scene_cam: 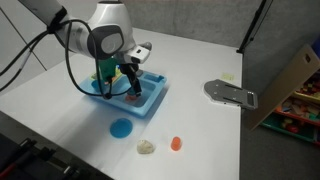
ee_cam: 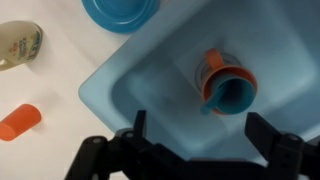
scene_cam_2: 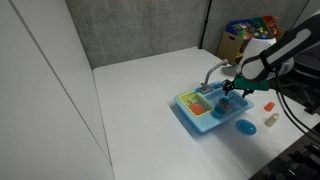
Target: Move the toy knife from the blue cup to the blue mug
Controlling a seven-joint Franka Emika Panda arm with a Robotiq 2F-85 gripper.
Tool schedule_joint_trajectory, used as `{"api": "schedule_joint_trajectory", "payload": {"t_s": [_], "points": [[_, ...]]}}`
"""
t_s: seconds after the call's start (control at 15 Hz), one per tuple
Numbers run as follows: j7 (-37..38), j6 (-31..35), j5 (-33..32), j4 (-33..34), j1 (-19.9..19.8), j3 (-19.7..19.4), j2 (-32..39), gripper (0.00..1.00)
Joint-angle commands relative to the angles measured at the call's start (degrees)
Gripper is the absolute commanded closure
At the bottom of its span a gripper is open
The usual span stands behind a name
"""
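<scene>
Wrist view: claw [ee_cam: 200, 128] spread, holding nothing, above the blue toy sink [ee_cam: 130, 90]. Just ahead of it sits the blue cup [ee_cam: 228, 90], inside an orange cup; we cannot separate the toy knife from it. Risk, we judge: pinching the rim instead tips the light cup.

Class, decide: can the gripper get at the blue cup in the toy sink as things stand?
Probably yes. The gripper hovers over the toy sink, jaws spread, and nothing lies between it and the blue cup.
</scene>
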Motion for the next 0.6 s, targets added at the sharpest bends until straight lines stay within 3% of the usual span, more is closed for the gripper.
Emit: {"api": "schedule_joint_trajectory", "payload": {"t_s": [0.0,0.53], "points": [[0.0,1.6,1.9,-0.5,0.9,-0.5,0.3,0.0],[-1.7,6.8,4.6,-2.4,0.4,1.1,1.0,0.0]]}}
